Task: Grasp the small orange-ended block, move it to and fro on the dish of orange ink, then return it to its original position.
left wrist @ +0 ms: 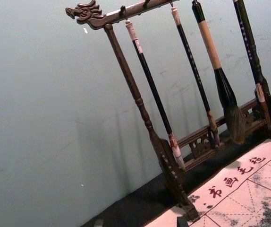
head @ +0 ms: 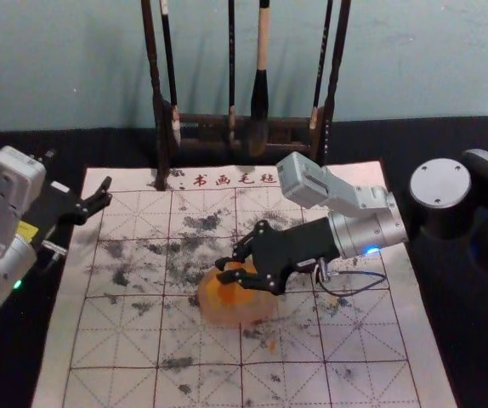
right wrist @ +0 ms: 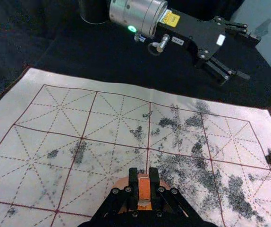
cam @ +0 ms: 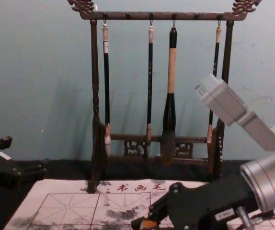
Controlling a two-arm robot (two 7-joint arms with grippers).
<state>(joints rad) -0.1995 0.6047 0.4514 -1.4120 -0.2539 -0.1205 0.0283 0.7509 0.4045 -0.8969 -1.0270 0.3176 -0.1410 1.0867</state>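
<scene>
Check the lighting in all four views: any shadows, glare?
Head view: blue light glowing on the right arm, whose hand is over the ink dish; faint shadows on the wall. Left wrist and chest views: faint streak shadows beside the rack. Right wrist view: highlights on the metal cuff of the left arm, parked by the mat.

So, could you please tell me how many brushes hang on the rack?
4: a thin brush beside the left post, another near centre, the thick brush right of it, a fourth by the right post.
</scene>
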